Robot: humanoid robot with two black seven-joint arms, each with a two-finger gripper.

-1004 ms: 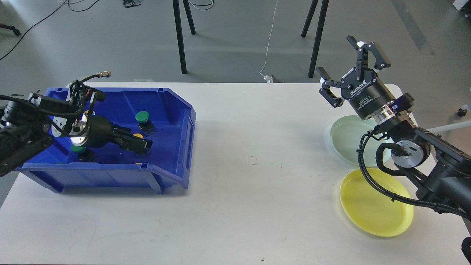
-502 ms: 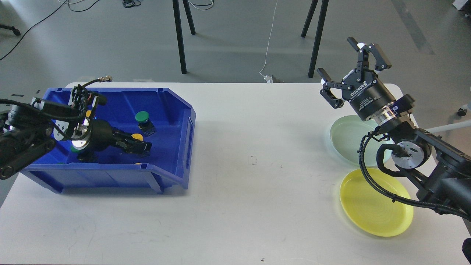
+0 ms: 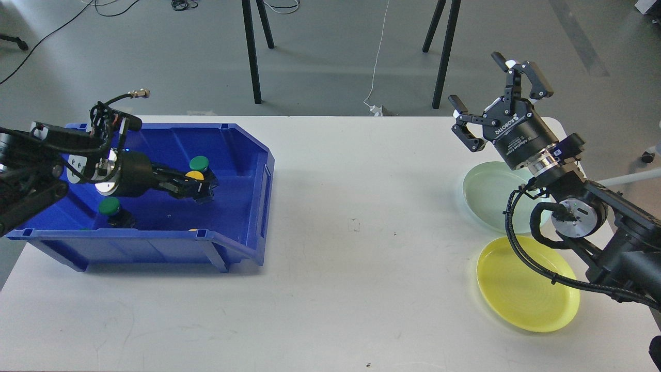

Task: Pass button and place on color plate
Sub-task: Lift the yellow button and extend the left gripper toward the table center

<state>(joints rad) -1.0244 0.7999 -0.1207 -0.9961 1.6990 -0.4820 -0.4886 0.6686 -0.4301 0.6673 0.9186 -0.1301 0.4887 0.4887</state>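
My left gripper (image 3: pixel 199 187) is inside the blue bin (image 3: pixel 248 155), shut on a yellow-capped button (image 3: pixel 195 176). A green-capped button (image 3: pixel 199 163) stands just behind it. Another green-capped button (image 3: pixel 110 206) stands at the bin's front left. A sliver of yellow (image 3: pixel 192 229) shows at the front wall. My right gripper (image 3: pixel 498 98) is open and empty, raised above the table's far right, behind the pale green plate (image 3: pixel 485 194). The yellow plate (image 3: pixel 521 292) lies in front of it.
The bin stands on the left of the white table (image 3: pixel 351 258). Both plates lie at the right edge, partly covered by my right arm. Black stand legs (image 3: pixel 251 51) and cables are on the floor behind the table.
My left gripper has closed on the yellow button and moved it back toward the green button. My right gripper has barely moved.
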